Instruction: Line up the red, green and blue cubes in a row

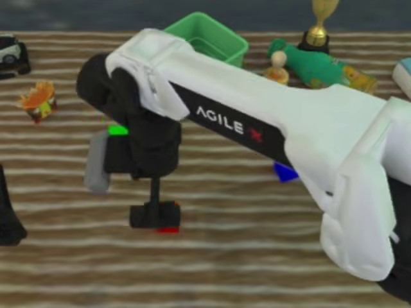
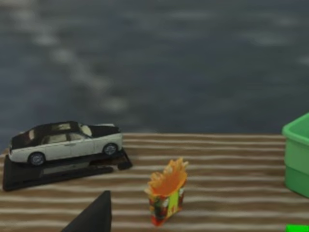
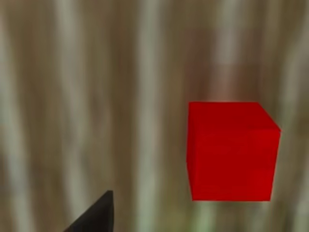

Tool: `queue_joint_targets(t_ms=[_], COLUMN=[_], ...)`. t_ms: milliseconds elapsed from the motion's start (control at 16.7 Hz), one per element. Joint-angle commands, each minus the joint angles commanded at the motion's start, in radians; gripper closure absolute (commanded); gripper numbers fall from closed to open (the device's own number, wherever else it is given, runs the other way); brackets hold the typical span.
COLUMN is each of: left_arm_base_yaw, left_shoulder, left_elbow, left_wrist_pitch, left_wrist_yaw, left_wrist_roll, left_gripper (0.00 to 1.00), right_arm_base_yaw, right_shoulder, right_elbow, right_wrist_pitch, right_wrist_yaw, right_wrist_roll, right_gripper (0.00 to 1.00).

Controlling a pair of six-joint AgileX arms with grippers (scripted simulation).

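Observation:
My right arm reaches across the table from the right, and its gripper (image 1: pixel 154 216) hangs open just above the red cube (image 1: pixel 168 229). Only a sliver of that cube shows under the fingers. In the right wrist view the red cube (image 3: pixel 231 150) lies on the striped table beside one dark fingertip (image 3: pixel 94 215), not between the fingers. The green cube (image 1: pixel 117 130) peeks out left of the right wrist and also shows as the green cube (image 2: pixel 297 228). The blue cube (image 1: pixel 284 172) is half hidden under the right forearm. My left gripper (image 1: pixel 9 228) stays parked at the left edge.
A green basket (image 1: pixel 209 37) stands at the back, with a wooden figure (image 1: pixel 277 67), a green bottle (image 1: pixel 321 67) and a gold trophy (image 1: pixel 319 25) to its right. At the back left are a toy car (image 1: pixel 11 51) and a fries packet (image 1: pixel 40 101).

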State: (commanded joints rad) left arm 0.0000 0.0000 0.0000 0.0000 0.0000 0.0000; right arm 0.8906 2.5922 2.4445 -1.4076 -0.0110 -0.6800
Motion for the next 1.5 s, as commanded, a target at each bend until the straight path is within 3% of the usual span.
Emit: queue_joint_targets(t_ms=[480,780,1140,1500], left_arm_base_yaw=[0.0,-0.025,-0.078,-0.145], left_shoulder=[0.0,0.138,0.621,1.312], left_elbow=[0.0,0.138,0.588,1.15], left_wrist_pitch=[0.0,-0.09,-0.359,-0.709], left_wrist_yaw=[0.0,0.006,0.005,0.005], left_wrist_roll=[0.0,-0.014,-0.056,-0.106], left_gripper=[0.0,0.0,0.0,0.0], right_arm_base_yaw=[-0.003,-0.062,-0.256,-0.506], right_shoulder=[-0.004,-0.149,-0.657,-1.375], right_elbow=[0.084,-0.05,-0.492,-1.181], right_wrist_pitch=[-0.083,0.022,0.325,0.706], right_wrist_yaw=[0.001,-0.011,-0.038,-0.054], right_wrist_roll=[0.0,0.033,0.165,0.361], right_gripper=[0.0,0.0,0.0,0.0])
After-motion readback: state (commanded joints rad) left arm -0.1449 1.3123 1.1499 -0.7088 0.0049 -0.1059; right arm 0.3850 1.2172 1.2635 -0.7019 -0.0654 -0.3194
